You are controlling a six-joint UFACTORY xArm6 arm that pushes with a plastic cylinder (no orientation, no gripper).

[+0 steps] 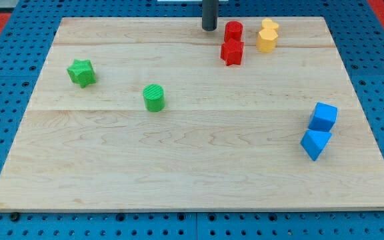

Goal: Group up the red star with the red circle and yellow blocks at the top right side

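Observation:
The red star (pixel 232 52) lies near the view's top right, touching the red circle (pixel 233 31) just above it. Two yellow blocks stand a little to their right: one (pixel 269 27) at the top and one (pixel 266 41) right below it, touching each other. A small gap separates the red pair from the yellow pair. My tip (pixel 209 28) is at the top edge of the board, just left of the red circle and up-left of the red star, close to them but apart.
A green star (pixel 81 72) lies at the left and a green circle (pixel 154 98) left of centre. A blue cube (pixel 323 117) and a blue triangular block (pixel 315 143) sit together at the right. The wooden board (pixel 179 173) lies on a blue pegboard.

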